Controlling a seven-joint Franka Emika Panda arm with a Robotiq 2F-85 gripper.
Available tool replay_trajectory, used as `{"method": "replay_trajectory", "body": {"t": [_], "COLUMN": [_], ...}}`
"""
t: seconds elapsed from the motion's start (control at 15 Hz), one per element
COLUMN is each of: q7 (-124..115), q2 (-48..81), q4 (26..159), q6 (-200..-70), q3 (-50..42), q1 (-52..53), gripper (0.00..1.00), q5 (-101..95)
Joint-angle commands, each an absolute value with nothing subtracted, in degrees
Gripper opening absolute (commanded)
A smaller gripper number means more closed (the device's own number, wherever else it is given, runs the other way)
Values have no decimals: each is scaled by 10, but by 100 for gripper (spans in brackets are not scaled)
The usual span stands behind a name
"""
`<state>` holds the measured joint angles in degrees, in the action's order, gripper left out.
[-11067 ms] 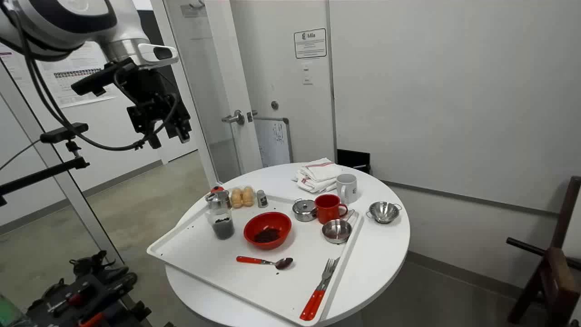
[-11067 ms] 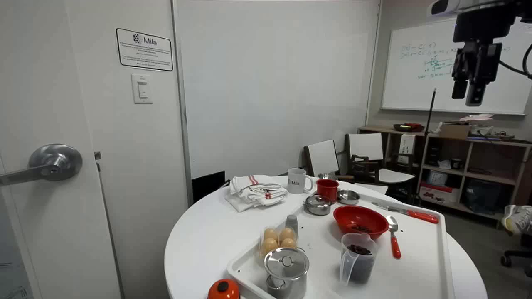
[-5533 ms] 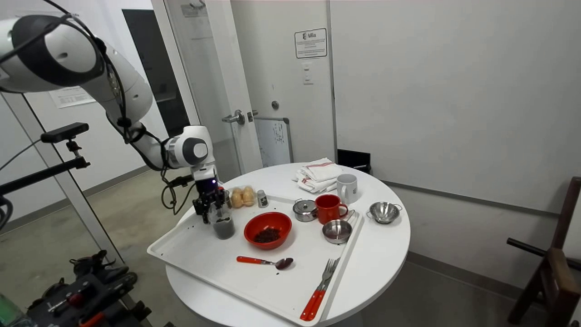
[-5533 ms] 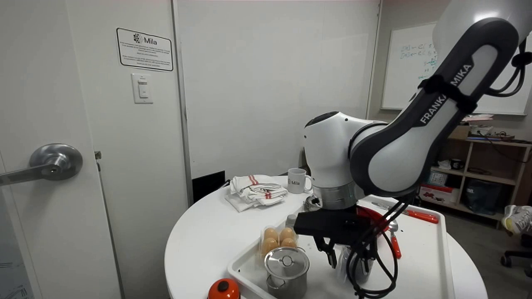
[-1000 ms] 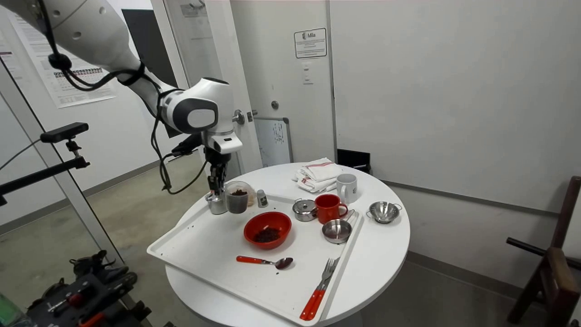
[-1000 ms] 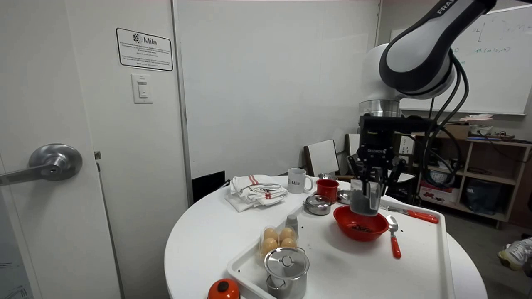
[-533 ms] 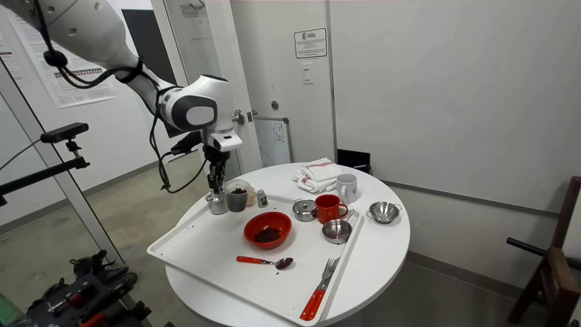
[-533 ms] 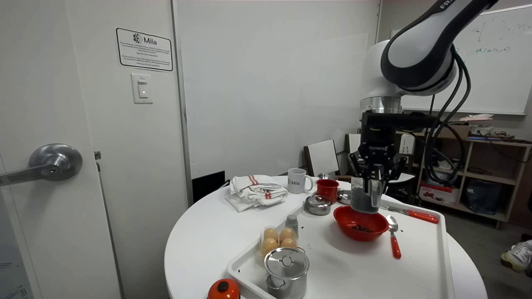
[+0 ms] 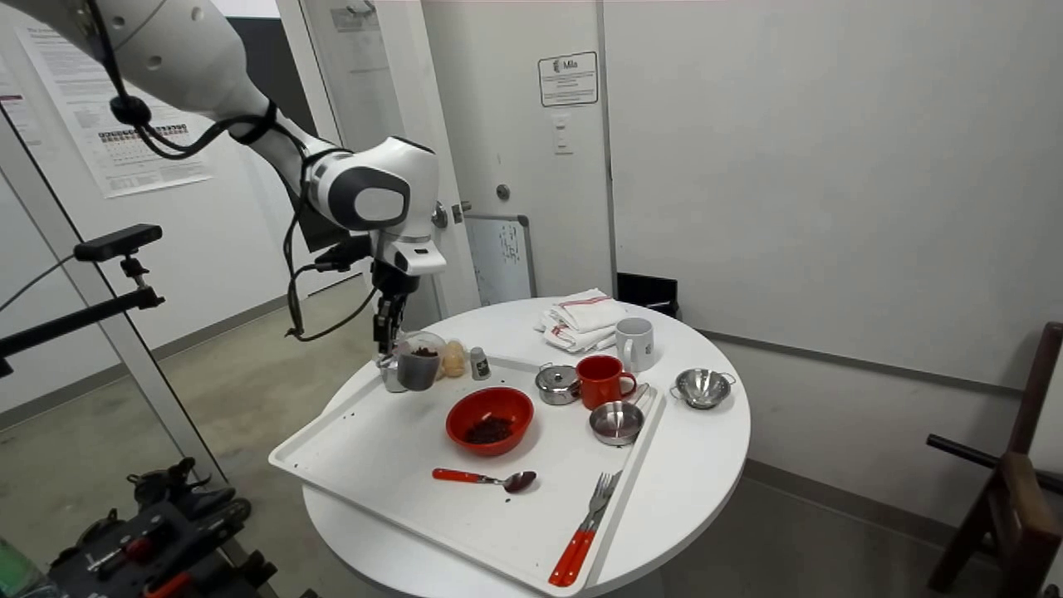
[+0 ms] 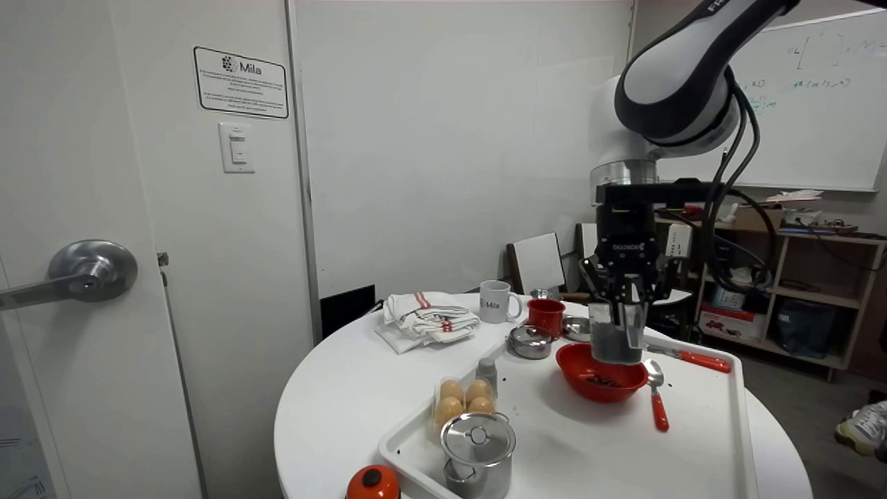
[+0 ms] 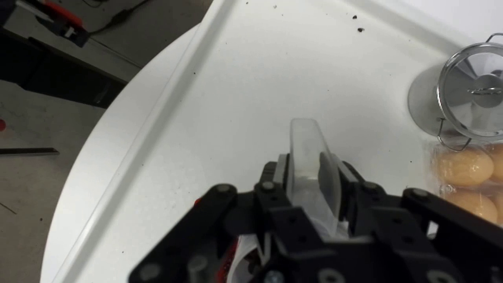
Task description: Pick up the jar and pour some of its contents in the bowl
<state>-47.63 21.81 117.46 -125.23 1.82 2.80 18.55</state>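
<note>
Hanging beside the red bowl (image 9: 490,404), the jar (image 9: 418,370) is gripped by its handle (image 11: 305,143), pincer (image 11: 313,173) closed around it; lifting is done, pouring apparently awaited.

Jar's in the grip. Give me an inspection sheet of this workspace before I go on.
Surface: white tray on a round table; dark crumbs on the tray.
Job's things: jar, held off the tray, and red bowl, both with dark bits inside.
Clutter: spoon, tall lidded pot, eggs, towels.
Gripper: shut on the jar's handle.
Cables: hang in loops beside the arm, apart from the jar in both exterior views.
Surroundings: door, chairs; a shoe at the edge of an exterior view.
</note>
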Motion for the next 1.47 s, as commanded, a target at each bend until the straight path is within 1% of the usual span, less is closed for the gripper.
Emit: {"method": "replay_trajectory", "body": {"t": [0.0, 0.47, 1.4], "q7": [-439, -383, -353], "q2": [233, 257, 365], "q4": [1130, 1069, 911], "q6": [-1192, -1081, -845], "q3": [14, -1, -20], "q1": [6, -35, -67], "gripper": [12, 12, 12], "q5": [227, 278, 302]}}
